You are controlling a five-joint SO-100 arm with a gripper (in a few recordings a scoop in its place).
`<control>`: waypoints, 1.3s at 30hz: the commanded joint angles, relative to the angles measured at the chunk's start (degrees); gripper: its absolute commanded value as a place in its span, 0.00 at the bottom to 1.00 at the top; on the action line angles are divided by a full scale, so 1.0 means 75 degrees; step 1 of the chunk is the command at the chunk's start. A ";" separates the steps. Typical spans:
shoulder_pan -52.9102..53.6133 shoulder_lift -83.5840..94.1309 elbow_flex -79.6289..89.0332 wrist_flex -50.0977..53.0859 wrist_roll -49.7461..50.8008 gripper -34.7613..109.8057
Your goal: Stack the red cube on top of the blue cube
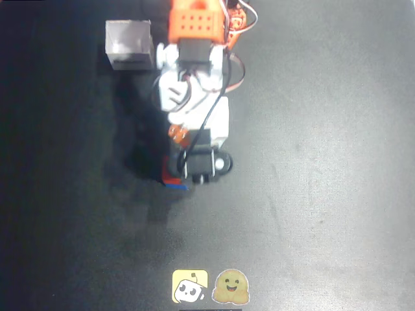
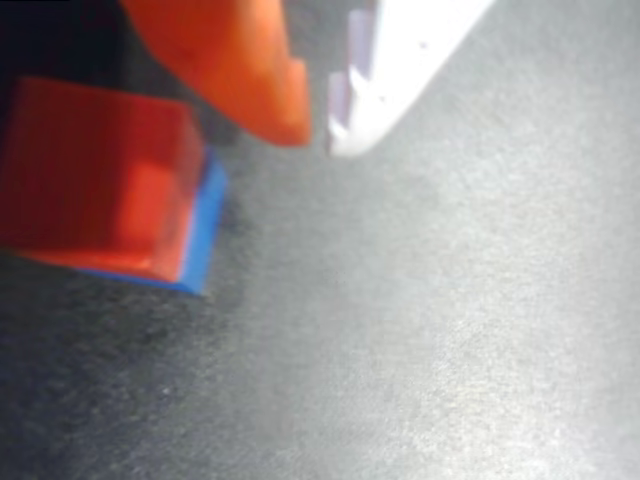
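In my wrist view, at the left, the red cube (image 2: 95,175) sits on top of the blue cube (image 2: 200,235), whose blue shows as a strip along the red one's right and lower edges. The 2 are slightly offset but touching, stacked on the dark table (image 2: 450,330). Just right of the stack my gripper (image 2: 318,135) hangs with nothing in it: the orange finger (image 2: 240,70) and the white finger (image 2: 400,60) have their tips almost together, with a narrow gap between them.

In the overhead view, a white open box (image 1: 130,44) stands at upper left. To its right my arm reaches down the frame, and the stack (image 1: 174,176) peeks out under its left side. 2 stickers (image 1: 211,286) lie at the bottom edge.
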 commanded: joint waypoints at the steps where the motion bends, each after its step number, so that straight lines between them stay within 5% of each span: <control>1: -0.0070 0.1160 0.1090 -0.0809 0.0047 0.24; 16: 0.0000 0.6316 0.5379 -0.1605 0.0258 0.24; 22: 0.0070 0.8531 0.5918 0.0199 0.0152 0.24; 39: 0.0281 0.8520 0.5918 0.2883 0.0152 0.24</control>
